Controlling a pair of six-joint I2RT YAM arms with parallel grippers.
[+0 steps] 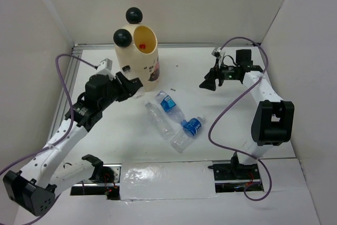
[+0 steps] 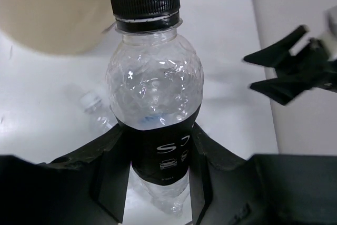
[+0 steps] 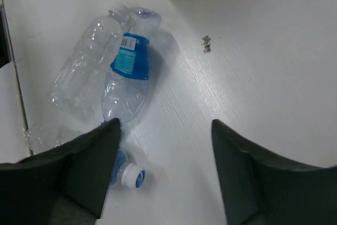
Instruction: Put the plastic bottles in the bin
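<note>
The left pincer (image 2: 158, 180) is shut tight on a clear bottle (image 2: 155, 82) with a black cap. The bottle stands up between its two fingers. The cream bin (image 2: 52, 9) is just beside this pincer, past its tip. The right pincer (image 3: 166, 167) is wide open and holds nothing. Under it, on the white table (image 3: 263, 67), lie a blue-label bottle (image 3: 126, 77) and a bare bottle (image 3: 87, 69), touching each other. A white-cap bottle (image 3: 129, 175) lies by one finger.
</note>
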